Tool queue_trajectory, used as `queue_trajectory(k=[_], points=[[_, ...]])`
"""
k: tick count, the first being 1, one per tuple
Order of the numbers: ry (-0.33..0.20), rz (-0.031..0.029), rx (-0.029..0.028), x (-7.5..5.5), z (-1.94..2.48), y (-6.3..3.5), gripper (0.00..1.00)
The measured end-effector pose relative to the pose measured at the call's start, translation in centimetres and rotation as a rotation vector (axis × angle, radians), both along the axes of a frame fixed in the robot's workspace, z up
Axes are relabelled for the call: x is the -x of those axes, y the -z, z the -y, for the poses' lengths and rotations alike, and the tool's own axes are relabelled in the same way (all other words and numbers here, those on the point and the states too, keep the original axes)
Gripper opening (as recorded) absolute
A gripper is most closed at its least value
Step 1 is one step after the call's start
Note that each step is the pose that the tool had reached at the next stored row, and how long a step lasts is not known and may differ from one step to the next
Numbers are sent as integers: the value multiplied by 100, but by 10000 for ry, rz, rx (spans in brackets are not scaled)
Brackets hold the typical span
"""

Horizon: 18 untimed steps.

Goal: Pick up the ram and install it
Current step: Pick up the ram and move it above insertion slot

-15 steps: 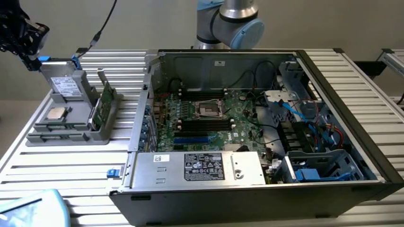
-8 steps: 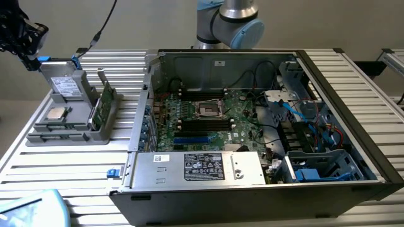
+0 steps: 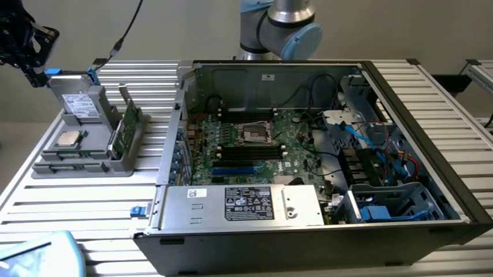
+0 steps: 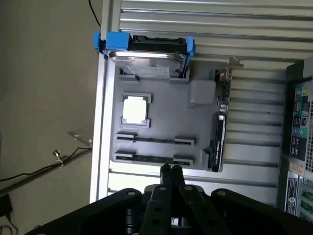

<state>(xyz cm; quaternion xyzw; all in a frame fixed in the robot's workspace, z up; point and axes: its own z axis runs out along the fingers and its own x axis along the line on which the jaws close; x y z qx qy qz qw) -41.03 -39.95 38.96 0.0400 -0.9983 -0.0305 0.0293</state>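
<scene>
1. Dark-green ram (image 4: pixel 151 158) seated in the tray slot closest to the tray's outer rim, a thin stick caught between two end holders. Hard to tell whether the second slot just beside it is filled.
2. Probably light and stiff, yet thin and fragile. Chips and contact edge best left untouched, and the flat faces likely a little slick.
3. Best hold, by the look of it, across the two flat faces near the middle of the exposed long edge, to keep the stick from tilting. Little room at either end because of the holders.
4. Claw (image 4: pixel 171 170) pinched shut, fingertips together, holding nothing, poised over the tray's rim and apart from the ram.
5. Grey tray (image 4: pixel 161 115) also carrying a silver processor (image 4: pixel 134 110), a hard drive (image 4: pixel 146 61) in a blue bracket at the far end, and a taller green card (image 4: pixel 218 142) on edge along one side, near one end of the ram.
6. Ribbed metal tabletop (image 3: pixel 92 208) beneath, all slats and grooves, with the tray set close to its edge.
7. Open case (image 3: pixel 454 190) just beside the tray on the exterior view's right. Black slots (image 3: pixel 248 151) mid-board, hemmed in by walls, cables and a power supply (image 3: pixel 246 203), so reachable from above only, as far as can be judged.
</scene>
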Motion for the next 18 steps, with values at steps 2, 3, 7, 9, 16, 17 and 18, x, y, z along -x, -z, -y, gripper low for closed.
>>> queue_trajectory(k=[2,3,7,9,16,17,18], points=[[-370,1,0,0,0,1,11],[-562,1,0,0,0,1,11],[-1291,0,0,0,0,3,11],[-1656,1,0,0,0,5,11],[-2920,0,0,0,0,11,11],[-3112,0,0,0,0,13,11],[-3292,0,0,0,0,14,11]])
